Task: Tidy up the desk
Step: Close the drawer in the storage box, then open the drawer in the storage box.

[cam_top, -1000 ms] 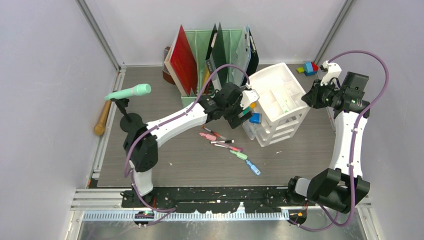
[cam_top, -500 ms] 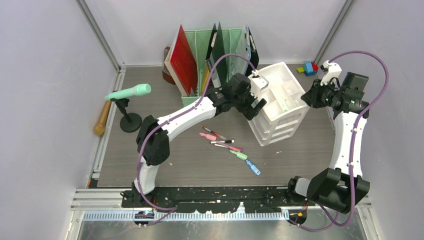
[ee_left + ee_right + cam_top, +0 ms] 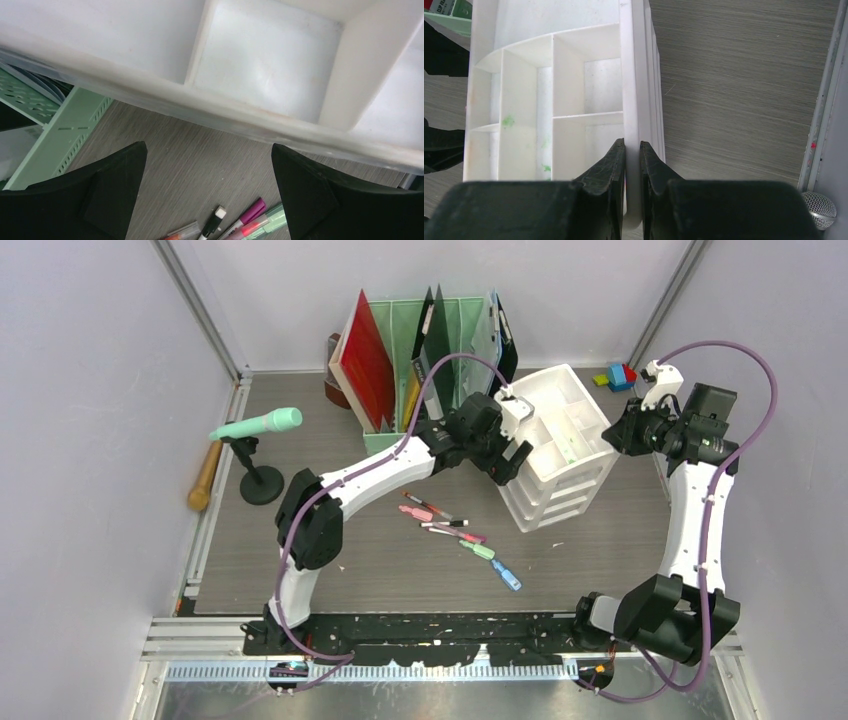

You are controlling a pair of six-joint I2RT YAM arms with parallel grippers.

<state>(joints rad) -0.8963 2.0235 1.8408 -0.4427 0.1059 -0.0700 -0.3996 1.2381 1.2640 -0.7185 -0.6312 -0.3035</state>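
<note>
The grey-brown wood-grain desk (image 3: 380, 570) carries a white stacked drawer unit (image 3: 560, 430) with a compartment tray on top. My right gripper (image 3: 618, 430) is shut on the tray's right rim, and the white wall sits pinched between its fingers (image 3: 632, 145). At the unit's left edge my left gripper (image 3: 512, 455) hovers open over the tray wall, with nothing between its fingers (image 3: 207, 150). Several markers (image 3: 450, 525) lie loose on the desk in front of the unit; the left wrist view shows these markers (image 3: 245, 225) below the jaws.
A mint-green file rack (image 3: 420, 340) with folders stands at the back. A mint microphone on a black stand (image 3: 258, 425) and a wooden handle (image 3: 205, 475) are at the left. Coloured blocks (image 3: 617, 375) sit in the back right corner. A blue marker (image 3: 507, 575) lies nearer the front.
My left arm swung right and back to the drawer unit's left edge and its jaws opened slightly wider. The blue and orange piece by its fingers a second ago no longer shows. The right arm stayed still.
</note>
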